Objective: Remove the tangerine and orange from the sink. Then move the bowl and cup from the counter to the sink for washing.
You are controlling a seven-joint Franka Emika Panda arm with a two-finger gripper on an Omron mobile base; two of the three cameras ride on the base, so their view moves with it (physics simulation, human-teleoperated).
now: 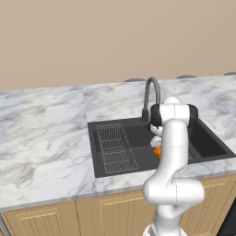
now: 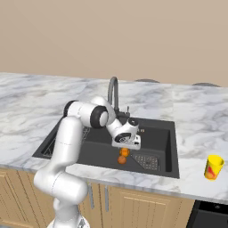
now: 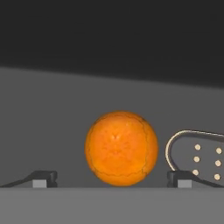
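My claw [image 3: 112,178] is down inside the sink [image 2: 167,133] with its tips wide apart – one on each side of a round fruit [image 3: 121,148], so I think I am placed to close on it. It is bright orange with fine dark veins, lying on the dark floor, the drain strainer [image 3: 205,156] at 3 o'clock. The yellow cup [image 2: 213,167] waits on the bench [image 2: 40,102].

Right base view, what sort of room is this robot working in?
A simulated kitchen, most likely: a dark sink with a gooseneck faucet is set in a marble counter over light wooden cabinets.
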